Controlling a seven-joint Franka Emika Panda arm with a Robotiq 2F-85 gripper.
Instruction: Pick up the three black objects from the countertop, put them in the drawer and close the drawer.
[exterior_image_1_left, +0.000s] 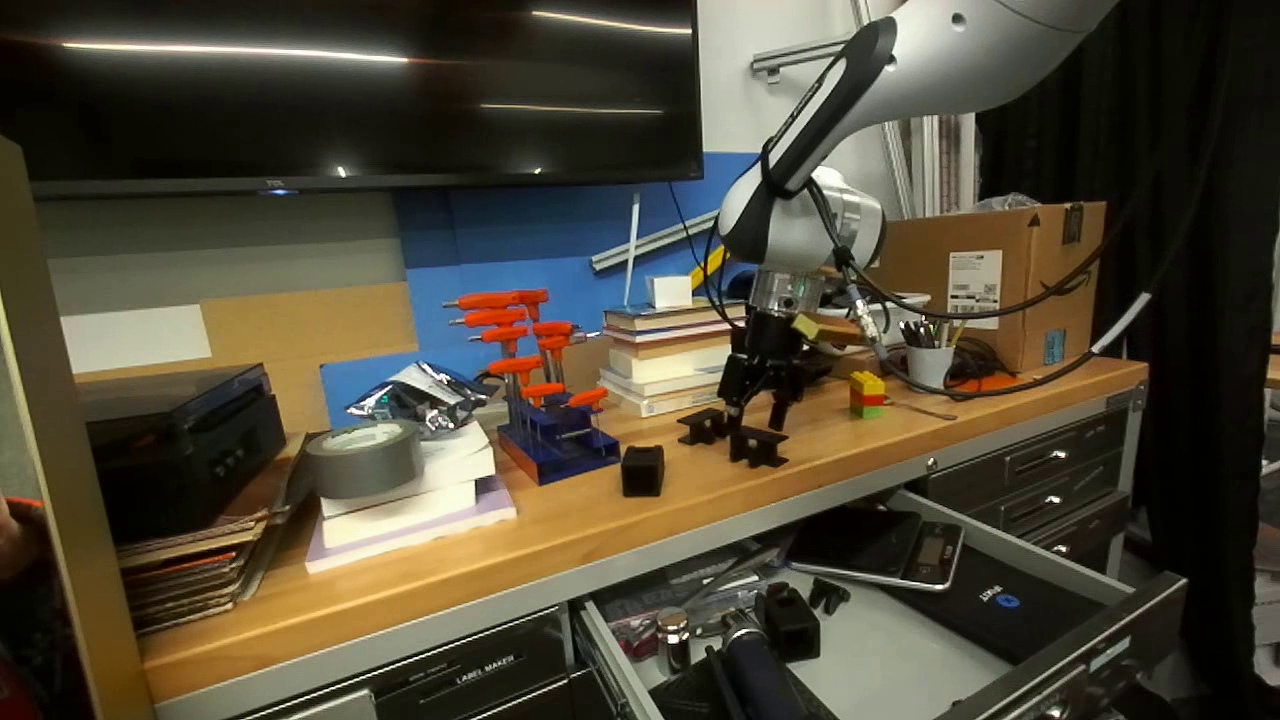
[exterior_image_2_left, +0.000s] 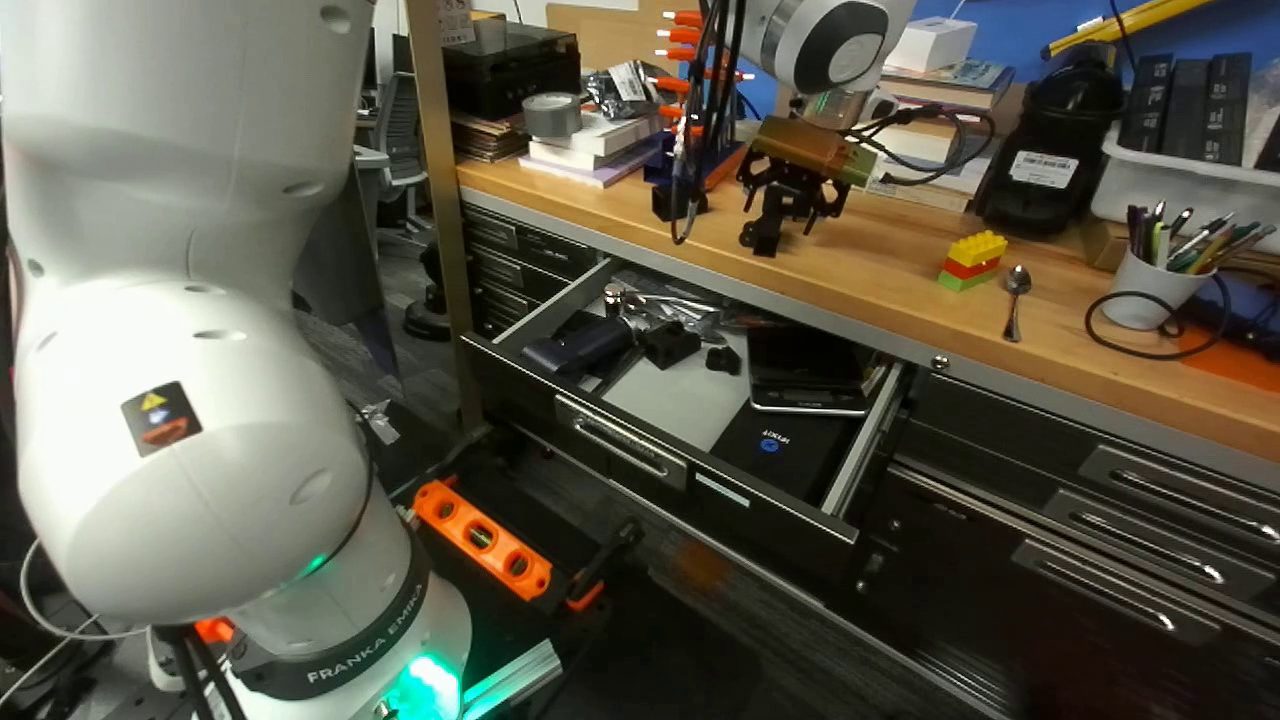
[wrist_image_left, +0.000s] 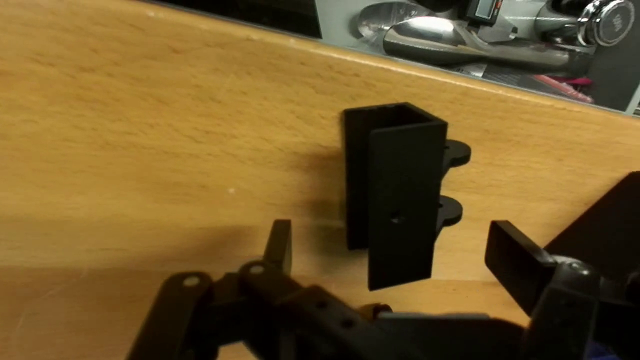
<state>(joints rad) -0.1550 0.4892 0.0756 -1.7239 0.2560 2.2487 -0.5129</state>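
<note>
In an exterior view, three black pieces lie on the wooden countertop (exterior_image_1_left: 560, 535): a cube (exterior_image_1_left: 642, 472), a low bracket (exterior_image_1_left: 758, 447) and another bracket-like piece (exterior_image_1_left: 704, 427). My gripper (exterior_image_1_left: 756, 414) is open and low over the front bracket. In the wrist view, that U-shaped black bracket (wrist_image_left: 405, 200) with two rounded ears lies between the spread fingers (wrist_image_left: 390, 225), touching neither. A dark shape at the right edge cannot be identified. The drawer (exterior_image_2_left: 770, 518) is open. A black block (exterior_image_2_left: 670, 344) and a small black piece (exterior_image_2_left: 722, 359) are inside it.
Red-handled hex keys in a blue stand (exterior_image_1_left: 560, 445), stacked books (exterior_image_1_left: 665, 365) and a tape roll (exterior_image_1_left: 365, 458) stand behind and left. A toy brick stack (exterior_image_2_left: 972, 260), spoon (exterior_image_2_left: 1015, 295) and pen cup (exterior_image_2_left: 1150, 285) lie right. The drawer also holds a scale (exterior_image_2_left: 805, 370).
</note>
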